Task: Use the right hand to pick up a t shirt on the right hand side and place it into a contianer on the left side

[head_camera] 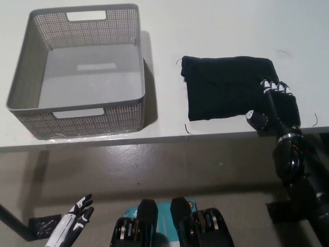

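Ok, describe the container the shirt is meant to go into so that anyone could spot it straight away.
On the white table, look to the left half, away from the black folded t-shirt and the black right robot hand at its edge. There stands a grey perforated basket, rectangular, open-topped, with cut-out handles: the only walled thing on the table.

Bare table (164, 77) lies between the black t-shirt (226, 87) and the open-topped, empty basket (77, 67).
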`<state>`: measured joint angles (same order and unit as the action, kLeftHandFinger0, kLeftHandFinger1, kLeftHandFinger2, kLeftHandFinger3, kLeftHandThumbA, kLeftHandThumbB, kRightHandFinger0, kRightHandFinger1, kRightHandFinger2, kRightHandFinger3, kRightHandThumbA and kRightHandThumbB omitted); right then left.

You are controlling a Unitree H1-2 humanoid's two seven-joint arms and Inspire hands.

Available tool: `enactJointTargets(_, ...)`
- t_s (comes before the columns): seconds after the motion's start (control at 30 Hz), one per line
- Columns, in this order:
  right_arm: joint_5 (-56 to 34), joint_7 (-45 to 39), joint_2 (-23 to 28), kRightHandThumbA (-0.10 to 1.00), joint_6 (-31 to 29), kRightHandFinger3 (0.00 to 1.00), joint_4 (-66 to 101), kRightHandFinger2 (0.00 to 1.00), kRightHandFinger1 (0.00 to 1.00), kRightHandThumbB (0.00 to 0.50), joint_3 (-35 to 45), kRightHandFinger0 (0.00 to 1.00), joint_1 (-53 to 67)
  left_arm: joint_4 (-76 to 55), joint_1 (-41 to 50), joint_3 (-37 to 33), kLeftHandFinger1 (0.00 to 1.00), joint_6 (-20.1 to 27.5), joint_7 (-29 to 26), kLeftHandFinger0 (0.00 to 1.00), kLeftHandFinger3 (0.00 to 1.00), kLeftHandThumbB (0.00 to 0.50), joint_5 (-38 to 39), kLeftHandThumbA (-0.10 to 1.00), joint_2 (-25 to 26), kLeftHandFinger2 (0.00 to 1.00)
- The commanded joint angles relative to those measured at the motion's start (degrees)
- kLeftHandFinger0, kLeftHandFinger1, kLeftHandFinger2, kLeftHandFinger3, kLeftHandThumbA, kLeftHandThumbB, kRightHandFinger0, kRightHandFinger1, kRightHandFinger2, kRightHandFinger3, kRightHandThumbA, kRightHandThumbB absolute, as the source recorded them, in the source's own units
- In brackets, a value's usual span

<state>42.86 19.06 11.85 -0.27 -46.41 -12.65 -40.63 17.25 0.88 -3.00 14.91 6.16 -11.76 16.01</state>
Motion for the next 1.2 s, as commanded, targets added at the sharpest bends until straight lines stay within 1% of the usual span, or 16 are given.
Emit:
enactJointTargets(0.0,-4.38,9.26,-0.89,-0.1,-8.23,0.6,-2.0,0.55,0.55,0.255,2.2,0.63,-6.72,-2.1,-0.85,0.25,0.92,-0.02,0.37,0.86,1.0,0.46,0.38,1.0,1.41,1.0)
enactJointTargets(0.03,-3.83,10.96,-0.99,-0.1,-9.41,0.6,-2.3,0.56,0.57,0.269,1.89,0.67,-6.88,-2.04,-0.88,0.17,0.93,-0.07,0.61,0.86,1.0,0.456,0.46,1.0,1.51,1.0)
enactJointTargets(0.07,-3.79,11.01,-1.06,-0.1,-9.4,0.62,-1.97,0.59,0.59,0.256,1.77,0.68,-6.63,-1.73,-0.77,-0.01,0.92,0.63,0.36,0.85,1.0,0.458,-0.05,1.0,1.64,1.0)
enactJointTargets(0.1,-3.55,11.6,-1.07,-0.1,-9.66,0.62,-1.77,0.59,0.59,0.257,1.51,0.66,-6.46,-2.23,-0.64,0.04,0.92,0.17,0.52,0.85,1.0,0.487,0.17,1.0,1.55,1.0)
enactJointTargets(0.13,-3.59,12.03,-1.24,-0.1,-9.67,0.62,-1.67,0.58,0.58,0.262,1.33,0.63,-6.18,-2.28,-0.48,0.07,0.92,0.42,0.54,0.85,1.0,0.48,0.24,1.0,1.62,1.0)
enactJointTargets(0.23,-3.88,12.7,-1.43,-0.1,-9.7,0.61,-1.68,0.57,0.6,0.262,1.2,0.64,-5.68,-1.92,-0.17,0.04,0.9,1.15,0.36,0.83,1.0,0.483,0.32,1.0,1.48,1.0)
enactJointTargets(0.33,-5.46,14.07,-1.74,-0.1,-12.88,0.62,-3.51,0.56,0.62,0.249,1.71,0.65,-5.64,-1.53,-0.22,0.03,0.91,0.88,0.43,0.84,1.0,0.458,0.39,1.0,1.42,1.0)
enactJointTargets(0.37,-5.72,14.74,-1.84,-0.1,-13.95,0.63,-4.09,0.56,0.6,0.235,1.74,0.62,-5.61,-1.57,-0.1,0.04,0.91,1.06,0.33,0.84,1.0,0.447,0.33,1.0,1.43,1.0)
enactJointTargets(0.43,-7.58,14.33,-2.36,-0.1,-14.8,0.66,-3.25,0.59,0.62,0.205,2.95,0.64,-5.34,-1.92,0.19,0.01,0.92,0.39,0.53,0.84,1.0,0.448,0.38,1.0,1.41,1.0)
enactJointTargets(0.53,-11.63,16.08,-4.06,-0.1,-17.92,0.63,-3.01,0.58,0.59,0.238,6.16,0.64,-5.97,-1.73,0.16,0.06,0.9,0.82,0.26,0.83,1.0,0.465,0.47,1.0,1.13,1.0)
enactJointTargets(0.6,-15.94,13.79,-6.33,-0.1,-15.66,0.65,0.71,0.62,0.57,0.229,9.81,0.58,-6.79,-1.32,0.01,0.06,0.9,1.14,-0.07,0.81,1.0,0.485,0.1,1.0,1.18,1.0)
enactJointTargets(0.73,-15.89,12.33,-7.46,-0.1,-14.9,0.68,3.47,0.67,0.57,0.218,10.95,0.56,-7.82,-1.55,0.2,0.01,0.9,0.7,0.1,0.81,1.0,0.497,0.12,1.0,1.17,1.0)
enactJointTargets(0.9,-15.04,11.4,-8.72,-0.1,-13.1,0.65,6.33,0.64,0.54,0.235,9.89,0.5,-11.22,-1.91,0.68,0.02,0.92,-0.12,0.18,0.84,1.0,0.5,0.13,1.0,1.04,1.0)
enactJointTargets(1.07,-15.78,11.16,-9.46,-0.1,-14.45,0.63,5.37,0.63,0.56,0.244,9.45,0.53,-14.84,-1.75,0.5,-0.01,0.9,0.62,0.12,0.82,1.0,0.479,0.22,1.0,1.02,1.0)
enactJointTargets(1.13,-15.68,11.49,-10.35,-0.1,-12.88,0.63,5.35,0.65,0.57,0.244,9.32,0.51,-16.95,-1.58,0.25,0.0,0.91,0.62,0.32,0.82,1.0,0.455,0.45,1.0,1.09,1.0)
enactJointTargets(1.17,-15.98,11.31,-10.74,-0.1,-12.51,0.64,5.26,0.67,0.58,0.247,9.39,0.51,-17.64,-1.82,0.32,-0.04,0.91,0.53,0.26,0.81,1.0,0.463,0.29,1.0,1.07,1.0)
